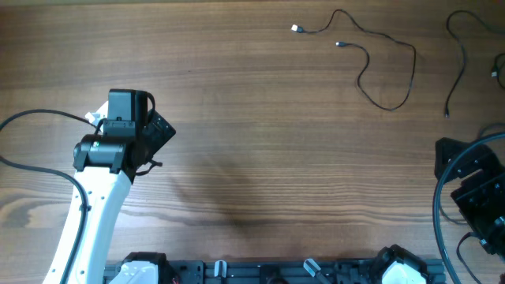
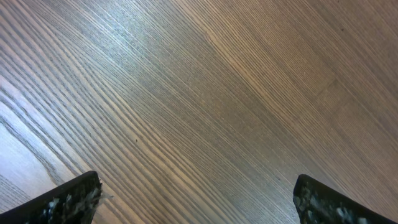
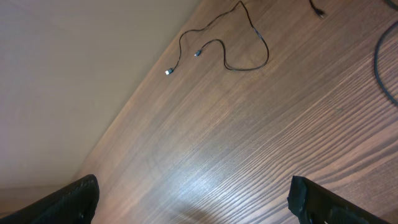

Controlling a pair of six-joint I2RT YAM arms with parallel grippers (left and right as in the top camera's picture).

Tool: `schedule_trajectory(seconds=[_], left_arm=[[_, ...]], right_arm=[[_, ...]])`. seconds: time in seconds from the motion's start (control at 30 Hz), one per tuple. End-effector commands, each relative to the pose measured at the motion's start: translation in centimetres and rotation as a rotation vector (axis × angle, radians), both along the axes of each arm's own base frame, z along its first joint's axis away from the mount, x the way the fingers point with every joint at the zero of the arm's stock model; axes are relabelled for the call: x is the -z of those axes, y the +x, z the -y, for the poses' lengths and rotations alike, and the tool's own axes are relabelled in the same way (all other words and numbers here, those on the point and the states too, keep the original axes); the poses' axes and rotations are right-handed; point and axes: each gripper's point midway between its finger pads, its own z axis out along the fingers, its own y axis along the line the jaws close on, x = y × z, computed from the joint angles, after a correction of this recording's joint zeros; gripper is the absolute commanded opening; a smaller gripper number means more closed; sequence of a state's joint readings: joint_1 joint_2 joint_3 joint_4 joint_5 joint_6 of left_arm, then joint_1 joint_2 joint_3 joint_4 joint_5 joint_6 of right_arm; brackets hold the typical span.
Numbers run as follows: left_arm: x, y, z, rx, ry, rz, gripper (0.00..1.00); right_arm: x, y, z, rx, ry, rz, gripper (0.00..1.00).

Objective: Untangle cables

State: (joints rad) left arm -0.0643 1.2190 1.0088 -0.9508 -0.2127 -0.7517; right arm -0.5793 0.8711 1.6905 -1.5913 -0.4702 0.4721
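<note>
**Both pincers open, cables on the far side of the counter**

My left pincer [image 1: 146, 126] hangs over the left part of the wooden counter [image 1: 260, 150]. Its jaws are spread wide and hold nothing. In my left wrist view the left pincer [image 2: 199, 202] shows only its two dark fingertips [image 2: 74, 199] at the bottom corners, with bare wood grain between them.

My right pincer [image 1: 473, 181] sits near the right edge of the counter, low in the overhead view. Its jaws are also spread wide and hold nothing. In my right wrist view the right pincer [image 3: 196, 199] frames an open stretch of wood.

The looped cable [image 1: 392, 108] lies flat on the far right part of the counter, well apart from both pincers. It is a thin black cord bent into loose curves, and one end carries a pale plug [image 1: 296, 28]. Its other end turns back inward beside the first. My right wrist view shows the same looped cable [image 3: 266, 50] near the counter's far edge, with the pale plug [image 3: 168, 72] pointing towards that edge.

The second cable [image 1: 460, 71] lies further right, apart from the looped one. It curves down the counter and part of it runs out of frame. Only its tip [image 3: 319, 12] shows from my right wrist.

A thicker black wire [image 3: 379, 62] crosses the right side of that view.
</note>
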Motion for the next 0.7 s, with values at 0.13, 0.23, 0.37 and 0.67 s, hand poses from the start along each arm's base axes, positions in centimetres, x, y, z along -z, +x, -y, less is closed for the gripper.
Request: schedule_trajectory(seconds=[0.13,0.23,0.37,0.67], left_arm=[[-0.2,-0.1,-0.4,0.003,0.021,0.003,1.0],[-0.2,-0.1,-0.4,0.003,0.021,0.003,1.0],[-0.2,-0.1,-0.4,0.003,0.021,0.003,1.0],[-0.2,-0.1,-0.4,0.003,0.021,0.003,1.0]], right_arm=[[0.2,0.1,0.2,0.011,0.003,-0.006,1.0],[0.3,0.1,-0.3,-0.022,0.005,-0.009,1.0],[0.3,0.0,-2.3,-0.149,0.004,-0.009,1.0],[-0.1,-1.2,-3.9,-0.223,-0.015,0.029,1.0]])
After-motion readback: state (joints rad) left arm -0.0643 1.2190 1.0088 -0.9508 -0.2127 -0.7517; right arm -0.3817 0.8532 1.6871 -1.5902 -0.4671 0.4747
